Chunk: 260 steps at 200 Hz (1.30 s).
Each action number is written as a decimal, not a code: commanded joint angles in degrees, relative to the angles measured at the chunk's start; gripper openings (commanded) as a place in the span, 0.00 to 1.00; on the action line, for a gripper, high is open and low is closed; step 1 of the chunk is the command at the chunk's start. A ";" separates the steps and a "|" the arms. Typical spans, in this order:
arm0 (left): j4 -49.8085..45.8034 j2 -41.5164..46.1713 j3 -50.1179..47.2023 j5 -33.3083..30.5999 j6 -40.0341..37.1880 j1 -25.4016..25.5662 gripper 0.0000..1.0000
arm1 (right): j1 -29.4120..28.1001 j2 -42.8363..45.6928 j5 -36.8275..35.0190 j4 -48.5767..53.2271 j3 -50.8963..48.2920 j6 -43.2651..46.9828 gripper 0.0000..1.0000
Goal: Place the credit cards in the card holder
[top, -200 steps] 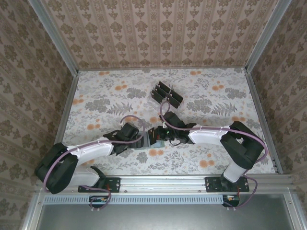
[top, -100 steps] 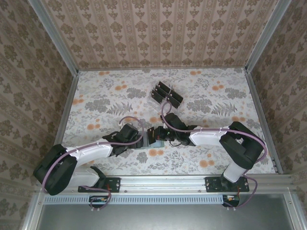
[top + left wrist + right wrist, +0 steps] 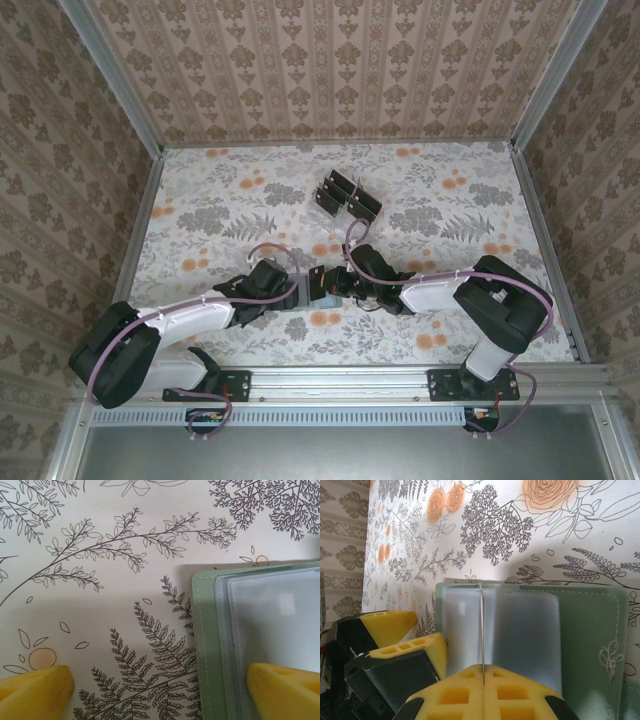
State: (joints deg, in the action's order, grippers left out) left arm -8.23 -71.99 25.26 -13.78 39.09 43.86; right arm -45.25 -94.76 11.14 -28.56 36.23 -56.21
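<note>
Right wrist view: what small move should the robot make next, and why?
Probably ease the right hand down, sliding its thin edge-on card into a clear pocket of the open card holder; the card stands right over those pockets.

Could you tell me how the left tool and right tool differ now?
The left tool stands wide open; the right tool is shut on a thin sheet seen edge-on. The left tool straddles the card holder edge; the right tool sits over its clear pockets. Both have yellow fingers.
</note>
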 commanded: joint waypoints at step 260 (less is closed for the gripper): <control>-3.55 -1.31 -3.11 -0.33 2.00 0.44 1.00 | -0.23 -4.69 0.20 -11.67 -2.98 -5.81 0.00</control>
State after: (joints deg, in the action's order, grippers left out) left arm -7.84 -71.96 25.08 -14.44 39.86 44.27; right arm -45.28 -98.43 10.94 -37.39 34.22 -60.69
